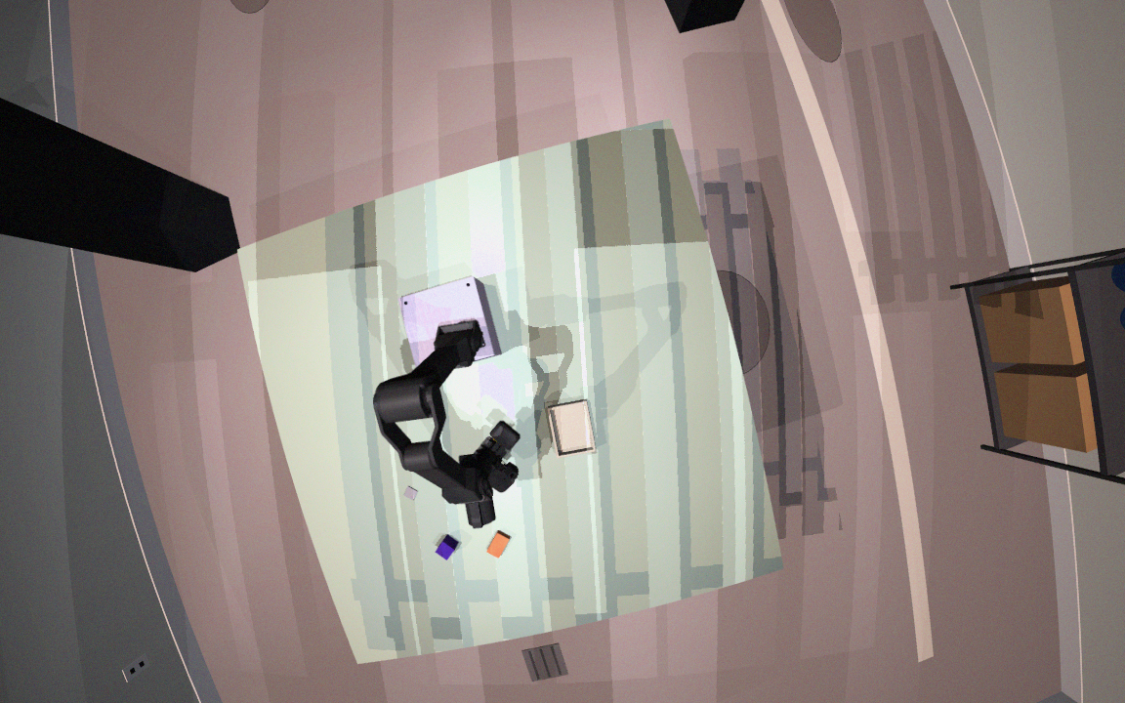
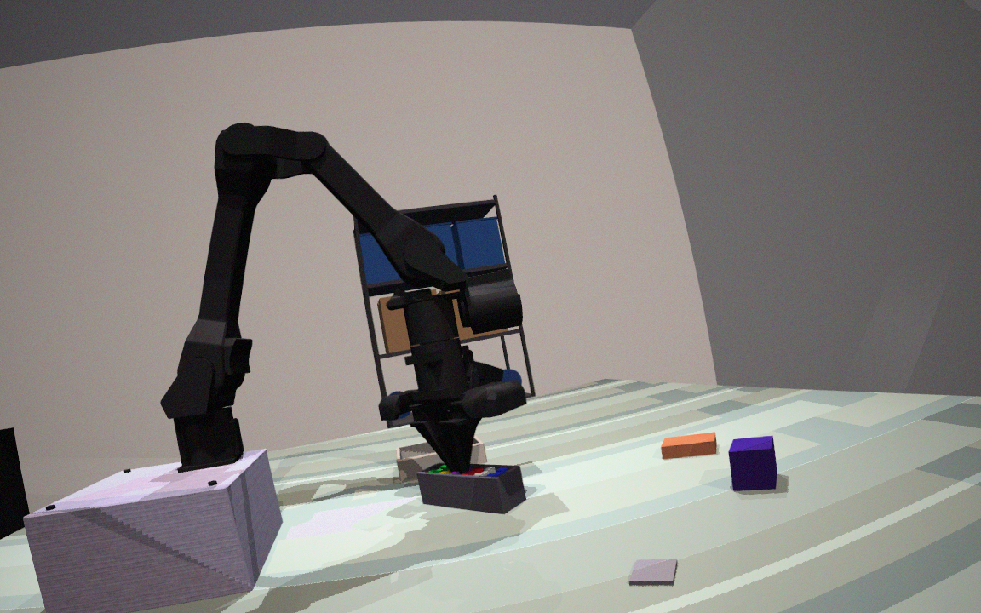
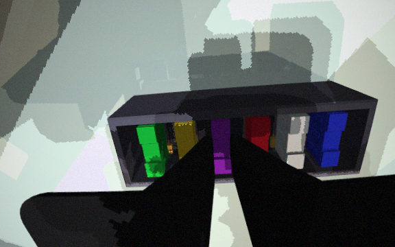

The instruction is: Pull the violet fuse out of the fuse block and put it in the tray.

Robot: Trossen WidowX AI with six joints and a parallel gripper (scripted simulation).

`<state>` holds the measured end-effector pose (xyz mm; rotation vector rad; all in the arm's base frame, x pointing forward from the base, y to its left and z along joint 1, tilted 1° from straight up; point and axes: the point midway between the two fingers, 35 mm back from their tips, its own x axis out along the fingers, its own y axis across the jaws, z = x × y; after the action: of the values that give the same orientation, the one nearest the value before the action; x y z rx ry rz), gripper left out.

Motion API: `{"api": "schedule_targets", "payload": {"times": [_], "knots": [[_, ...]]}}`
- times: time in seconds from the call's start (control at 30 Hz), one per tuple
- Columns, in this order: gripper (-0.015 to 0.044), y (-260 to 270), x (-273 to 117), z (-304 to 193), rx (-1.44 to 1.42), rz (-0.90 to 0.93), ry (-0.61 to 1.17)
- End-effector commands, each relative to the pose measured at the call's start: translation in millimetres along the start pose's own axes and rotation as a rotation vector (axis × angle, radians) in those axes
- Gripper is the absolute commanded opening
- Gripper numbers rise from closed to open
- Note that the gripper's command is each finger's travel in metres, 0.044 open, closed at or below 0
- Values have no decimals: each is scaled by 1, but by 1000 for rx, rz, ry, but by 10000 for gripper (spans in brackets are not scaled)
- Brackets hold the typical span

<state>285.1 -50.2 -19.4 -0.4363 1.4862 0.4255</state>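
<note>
Six fuses stand in a row inside the fuse block, the gripper at the third fuse from the left in the wrist view, one finger on each side. In the exterior view, the tray sits just behind the block, the arm's pedestal to the left. A brick and a cube lie to the right, the cube rightmost, with a flat tile before them. A shelf rack stands beyond the tabletop.
</note>
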Motion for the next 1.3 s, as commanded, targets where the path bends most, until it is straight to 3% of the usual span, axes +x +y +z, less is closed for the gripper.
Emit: {"api": "schedule_targets", "payload": {"times": [0.0, 1.27], "knots": [[0, 0, -1, 0, 0, 0, 0], [0, -1, -20, 0, -2, -2, 2]]}}
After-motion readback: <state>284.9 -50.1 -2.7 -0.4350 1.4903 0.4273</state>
